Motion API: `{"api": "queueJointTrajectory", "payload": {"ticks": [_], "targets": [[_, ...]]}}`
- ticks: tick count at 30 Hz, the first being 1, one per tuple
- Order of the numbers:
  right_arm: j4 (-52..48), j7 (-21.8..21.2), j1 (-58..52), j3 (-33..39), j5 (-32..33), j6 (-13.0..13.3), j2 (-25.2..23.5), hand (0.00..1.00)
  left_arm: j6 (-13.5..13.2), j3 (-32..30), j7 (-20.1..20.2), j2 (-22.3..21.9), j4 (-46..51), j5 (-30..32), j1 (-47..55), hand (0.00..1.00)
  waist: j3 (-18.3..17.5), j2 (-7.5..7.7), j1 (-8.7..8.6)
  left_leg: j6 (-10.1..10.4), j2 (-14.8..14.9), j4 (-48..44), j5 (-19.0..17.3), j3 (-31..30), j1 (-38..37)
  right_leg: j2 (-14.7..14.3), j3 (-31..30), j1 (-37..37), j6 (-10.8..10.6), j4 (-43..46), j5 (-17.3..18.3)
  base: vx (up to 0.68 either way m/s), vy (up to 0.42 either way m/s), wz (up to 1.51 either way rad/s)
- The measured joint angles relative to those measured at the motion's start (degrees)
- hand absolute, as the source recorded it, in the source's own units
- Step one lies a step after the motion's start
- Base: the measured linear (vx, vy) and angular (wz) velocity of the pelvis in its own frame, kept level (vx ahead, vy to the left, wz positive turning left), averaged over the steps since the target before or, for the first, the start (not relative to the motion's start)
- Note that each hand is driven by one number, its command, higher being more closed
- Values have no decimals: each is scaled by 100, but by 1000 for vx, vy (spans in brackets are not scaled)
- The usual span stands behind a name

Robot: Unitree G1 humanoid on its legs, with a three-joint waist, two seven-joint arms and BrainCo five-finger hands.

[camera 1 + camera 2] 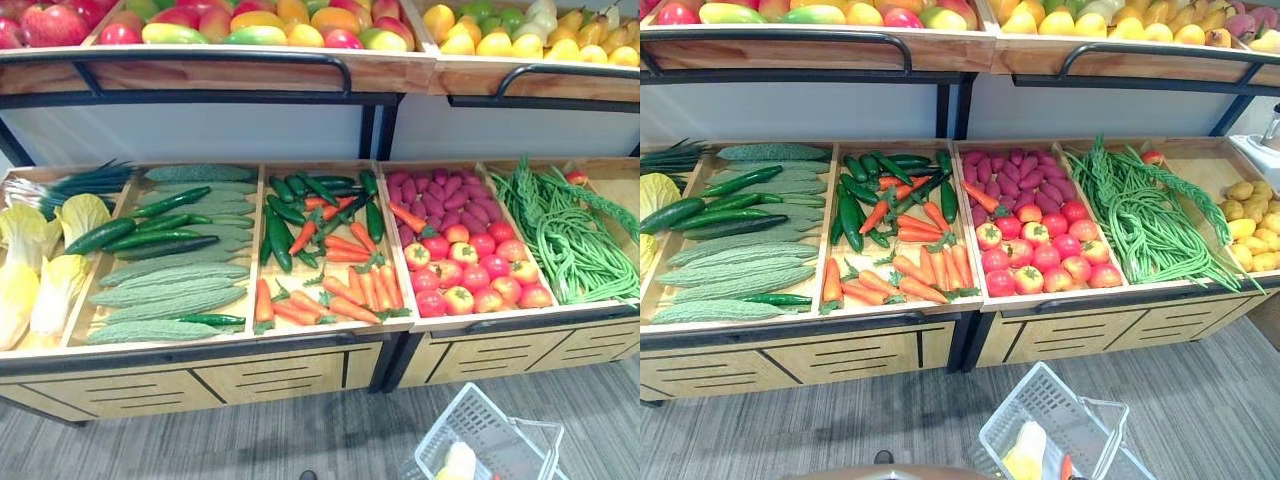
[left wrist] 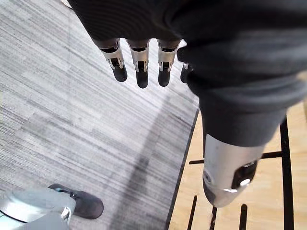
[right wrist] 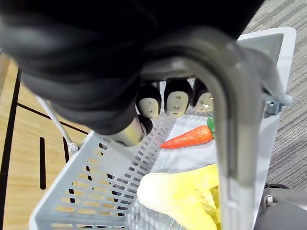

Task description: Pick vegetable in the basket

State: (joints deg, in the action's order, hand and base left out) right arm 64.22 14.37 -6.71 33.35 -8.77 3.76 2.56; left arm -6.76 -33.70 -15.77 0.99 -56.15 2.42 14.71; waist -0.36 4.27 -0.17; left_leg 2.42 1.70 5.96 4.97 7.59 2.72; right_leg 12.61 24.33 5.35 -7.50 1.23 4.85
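A light grey plastic basket [image 1: 1050, 420] hangs low in front of the stand, at the lower right. My right hand [image 3: 177, 98] is shut on its grey handle [image 3: 230, 120], fingers curled round the bar. Inside the basket [image 3: 96, 182] lie an orange carrot [image 3: 187, 137] and a pale yellow cabbage [image 3: 187, 196]. My left hand [image 2: 139, 62] hangs over the grey floor beside the stand's wooden base, fingers straight and holding nothing. On the stand lie carrots [image 1: 340, 290], dark cucumbers [image 1: 150, 235], tomatoes [image 1: 475, 275] and green beans [image 1: 560, 235].
The stand's lower shelf also holds bitter gourds [image 1: 170, 290], yellow cabbages [image 1: 40, 270], purple sweet potatoes [image 1: 440, 195] and potatoes [image 1: 1250, 225]. A fruit shelf [image 1: 230, 70] with a black rail overhangs the back. A dark-tipped part of my own base stands on the floor near my left hand.
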Motion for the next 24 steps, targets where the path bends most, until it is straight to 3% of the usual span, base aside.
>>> {"api": "queueJointTrajectory", "payload": {"ticks": [11, 18, 21, 24], "targets": [[213, -218, 201, -235, -250, 2, 46, 100, 67, 675, 734, 221, -687, -177, -203, 0, 241, 57, -101, 67, -3, 2, -137, 175, -353, -26, -209, 231, 44, -13, 38, 63, -4, -9], [222, -303, 223, -448, -243, 32, 44, 100, 64, 1185, 820, 377, -779, -174, -220, 0, 326, 71, -107, 107, 6, -1, -259, 286, -543, -22, -289, 367, 77, -6, 78, 29, -8, -8], [207, -300, 238, -436, -178, 51, 46, 100, 64, 1306, 824, 426, -772, -230, -245, 0, 415, 128, -123, 21, -88, -167, -413, 359, -568, 184, -329, 240, 57, 411, 330, 39, 45, -6], [181, -345, 301, -337, -98, 84, 41, 100, 62, 1374, 814, 442, -832, -233, -260, 0, 548, 122, -111, -53, 30, -1139, -968, 631, -325, 332, -790, -82, 59, 1074, 351, 37, 90, -48]]}}
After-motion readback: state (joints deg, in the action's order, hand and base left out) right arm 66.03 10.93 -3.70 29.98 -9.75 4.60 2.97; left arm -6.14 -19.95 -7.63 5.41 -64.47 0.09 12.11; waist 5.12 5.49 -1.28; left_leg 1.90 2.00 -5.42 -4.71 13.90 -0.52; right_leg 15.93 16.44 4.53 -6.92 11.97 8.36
